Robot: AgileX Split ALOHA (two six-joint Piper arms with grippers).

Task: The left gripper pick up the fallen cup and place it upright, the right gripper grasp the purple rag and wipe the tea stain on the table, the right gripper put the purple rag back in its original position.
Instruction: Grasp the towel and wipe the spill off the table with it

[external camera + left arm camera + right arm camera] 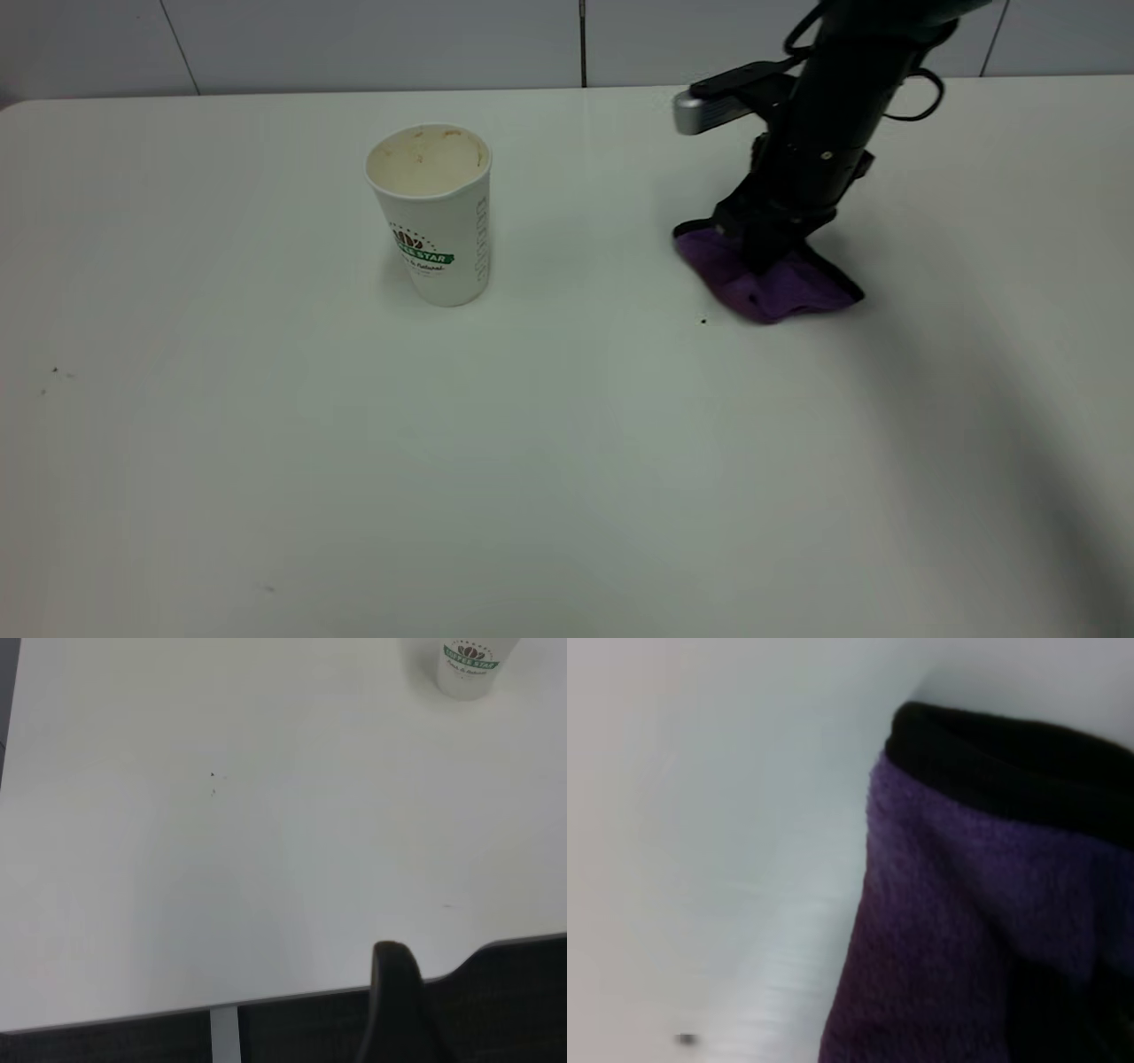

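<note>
Purple rag [764, 279] under right hand [764, 250], touching.

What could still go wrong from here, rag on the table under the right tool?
1. The purple rag lies bunched under the right tool; it may snag and lift on retreat.
2. No tea stain shows; residue may hide under the rag.
3. The cup stands upright and apart, so tipping looks unlikely.
</note>
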